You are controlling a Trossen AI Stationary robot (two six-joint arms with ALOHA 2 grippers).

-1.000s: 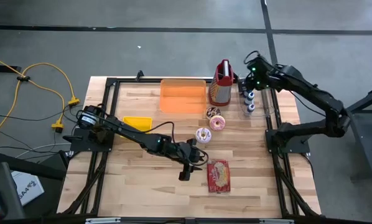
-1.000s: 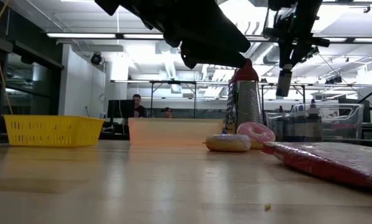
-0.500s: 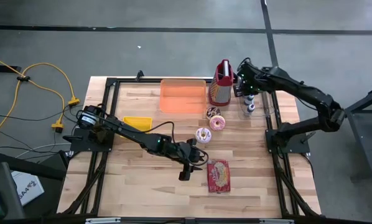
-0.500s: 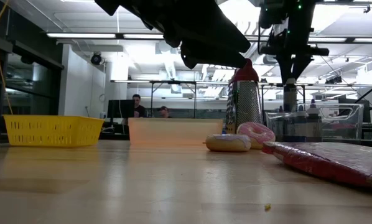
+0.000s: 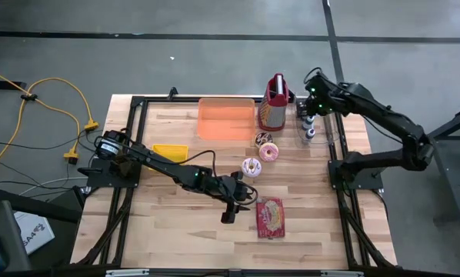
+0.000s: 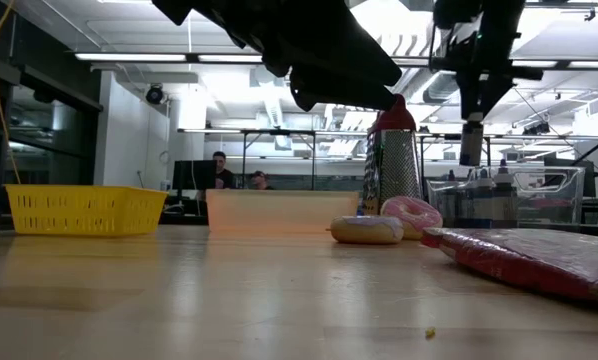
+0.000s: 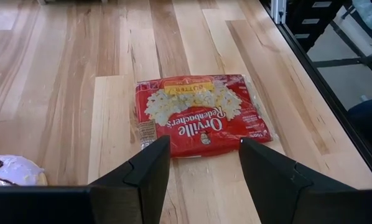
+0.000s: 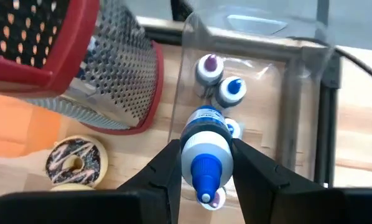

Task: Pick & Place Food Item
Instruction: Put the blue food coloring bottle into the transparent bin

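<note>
Two arms are over the tabletop, and only one has been busy. Toward the near edge, left of centre, the left gripper [image 5: 231, 209] has not budged; its jaws stand apart, empty, facing the popcorn bag [image 5: 270, 217] just beside it. That bag lies flat near the middle of the near edge. Its long axis runs from the far edge toward the near edge, so one long side is turned to the open fingers. I'd take it for the food item, not yet picked up.

Farther right, by the grater [image 5: 274, 104] at the far edge, the right gripper [image 8: 206, 163] is clamped on a blue-capped bottle [image 8: 204, 140]. A moment ago it swung toward the grater; now it has drawn back over the clear container [image 8: 260, 37] near the far right corner. That looks like side work: the bag's own pick hasn't advanced.
</note>
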